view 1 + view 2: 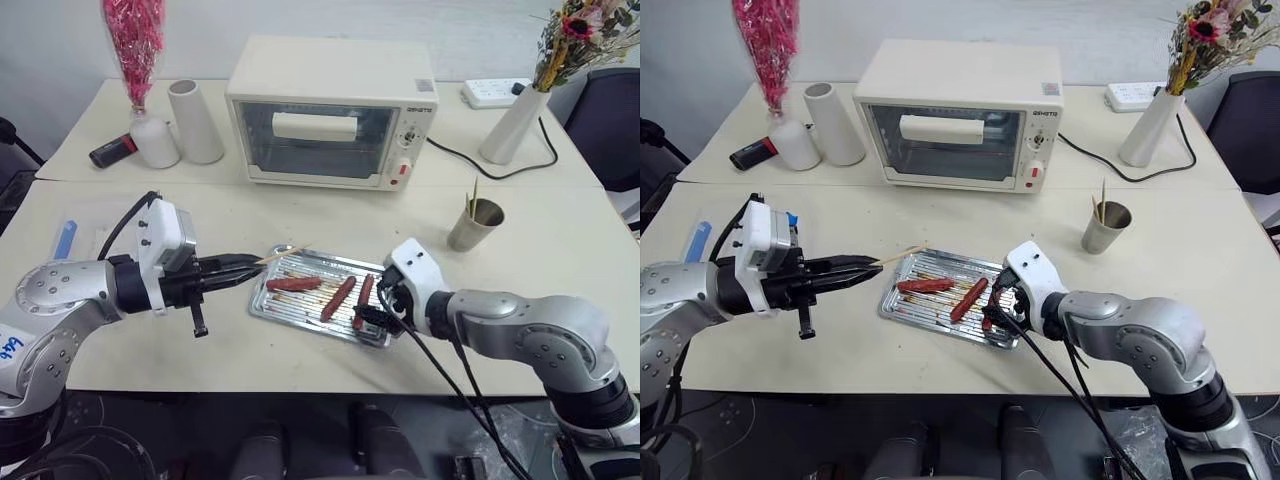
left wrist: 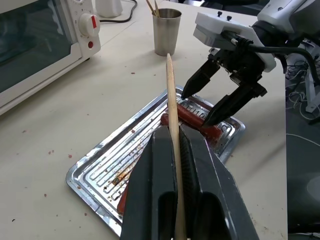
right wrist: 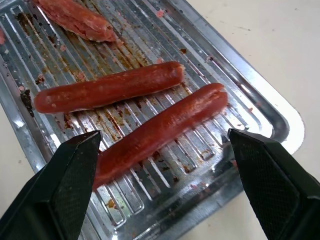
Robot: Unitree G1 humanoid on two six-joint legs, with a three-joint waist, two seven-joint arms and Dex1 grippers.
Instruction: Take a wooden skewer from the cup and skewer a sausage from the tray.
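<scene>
We held the wooden skewer (image 2: 171, 107) pinched in our left gripper (image 1: 243, 270); our right gripper (image 3: 165, 185), spread wide, straddled a sausage (image 3: 160, 132), not yet pierced.

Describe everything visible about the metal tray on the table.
The tray is a small rectangular pan of shiny silver metal with a shallow rim, rounded corners and a ridged bottom smeared with brown grease and crumbs. It lies flat on the pale table, in front of the toaster oven. Three reddish-brown sausages lie in it. The open right gripper straddles the rightmost sausage, while the skewer held in the left gripper points over the tray.
</scene>
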